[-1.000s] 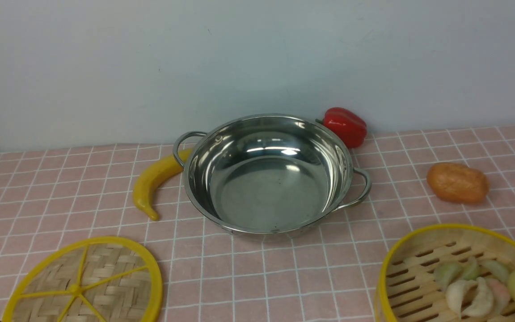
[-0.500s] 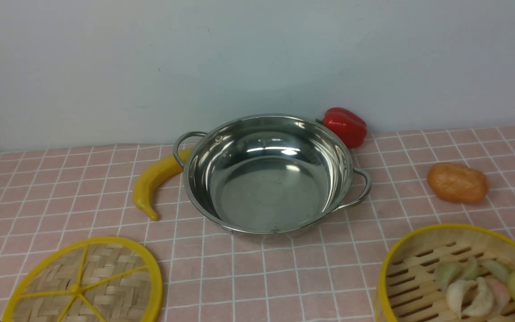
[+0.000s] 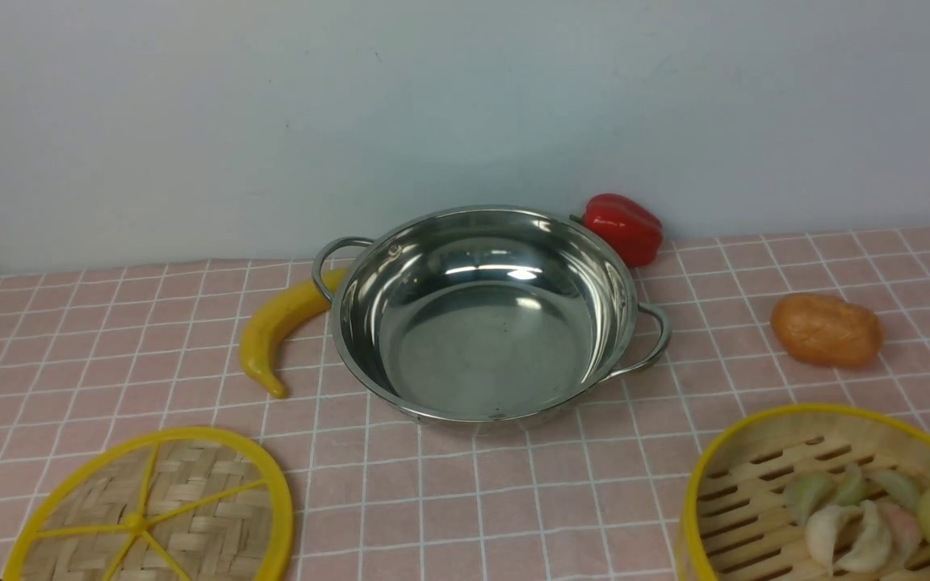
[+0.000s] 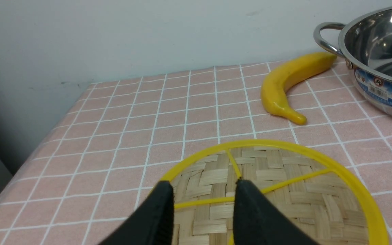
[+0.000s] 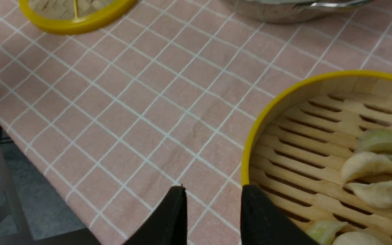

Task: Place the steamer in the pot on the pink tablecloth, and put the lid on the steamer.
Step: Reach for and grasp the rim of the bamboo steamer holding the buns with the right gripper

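- Steamer (image 3: 743, 500): bamboo basket with a yellow rim, at the near right corner of the pink tablecloth (image 3: 513, 500), cut off by the frame edge; not in the pot.
- Contents: pale green and white dumplings (image 3: 844, 516) on the slatted floor.
- Right hand (image 5: 213, 211): fingers apart, high above the table, short of the steamer; only cloth shows in the gap.
- Pot (image 3: 481, 339): shiny steel, two loop handles, empty, at the middle of the table.
- Lid (image 3: 150, 516): flat woven disc with yellow spokes, lying near left, well apart from the steamer.
- Left hand (image 4: 202, 204): fingers apart, short of the lid, on its near side.
- Banana (image 3: 275, 327): touching the pot's left handle.
- Red pepper (image 3: 622, 226): behind the pot, by the wall (image 3: 433, 105).
- Orange bun-like item (image 3: 826, 329): right of the pot.
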